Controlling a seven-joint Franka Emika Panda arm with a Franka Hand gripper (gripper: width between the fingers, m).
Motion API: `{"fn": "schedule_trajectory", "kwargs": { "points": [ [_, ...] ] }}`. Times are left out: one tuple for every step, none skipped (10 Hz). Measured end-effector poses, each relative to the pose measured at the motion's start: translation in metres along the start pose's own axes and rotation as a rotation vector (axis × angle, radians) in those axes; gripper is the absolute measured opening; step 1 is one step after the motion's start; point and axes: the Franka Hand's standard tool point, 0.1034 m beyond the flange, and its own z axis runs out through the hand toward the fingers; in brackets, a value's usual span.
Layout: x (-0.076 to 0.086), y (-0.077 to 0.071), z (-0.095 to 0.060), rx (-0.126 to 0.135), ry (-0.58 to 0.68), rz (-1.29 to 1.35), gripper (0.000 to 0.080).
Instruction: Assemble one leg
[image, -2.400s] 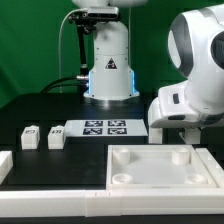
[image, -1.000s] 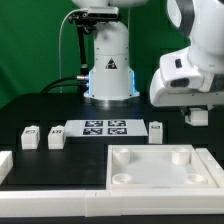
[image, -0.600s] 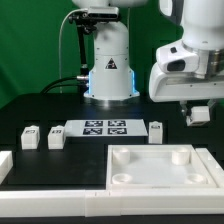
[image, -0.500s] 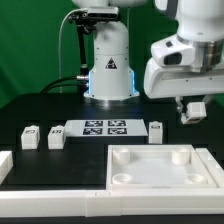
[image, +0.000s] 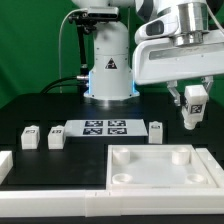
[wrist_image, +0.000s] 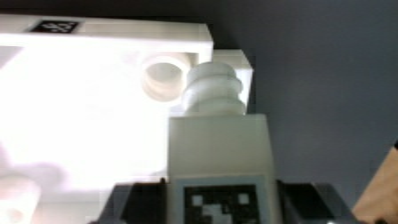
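Observation:
My gripper (image: 191, 108) is shut on a leg (image: 193, 100), a small white post with a marker tag, and holds it in the air above the back right corner of the large white square piece (image: 150, 178). In the wrist view the leg (wrist_image: 217, 130) fills the middle between the dark fingers (wrist_image: 135, 204). Its stepped tip points toward a round corner socket (wrist_image: 164, 72) of the square piece (wrist_image: 71, 110). Three more legs stand on the table: two at the exterior view's left (image: 30, 136) (image: 55, 138) and one by the marker board (image: 155, 131).
The marker board (image: 100, 127) lies at the back middle of the black table. A white block (image: 5, 164) sits at the exterior view's left edge. The robot base (image: 108, 70) stands behind the marker board.
The arm has risen from the table with the leg. The held leg now hangs higher, above the square piece's back right corner.

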Motion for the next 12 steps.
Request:
{"fn": "schedule_trajectory", "kwargs": {
  "points": [
    [-0.008,0.001,0.003,-0.006,-0.047,-0.002,0.0290],
    [-0.004,0.001,0.002,-0.005,-0.045,-0.001,0.0290],
    [-0.005,0.001,0.005,-0.005,-0.050,-0.008,0.0290],
    [0.007,-0.001,0.014,0.001,-0.045,-0.065,0.0290],
    [0.027,0.002,0.023,0.004,-0.034,-0.098,0.0290],
    [0.048,0.007,0.031,0.004,-0.014,-0.115,0.0290],
    [0.063,0.009,0.041,0.006,-0.006,-0.120,0.0290],
    [0.071,0.010,0.049,0.007,0.005,-0.133,0.0290],
    [0.073,0.010,0.052,0.008,0.007,-0.141,0.0290],
    [0.073,0.010,0.051,0.008,0.007,-0.142,0.0290],
    [0.072,0.010,0.052,0.008,0.005,-0.142,0.0290],
    [0.075,0.010,0.052,0.007,0.040,-0.142,0.0290]
  ]
}}
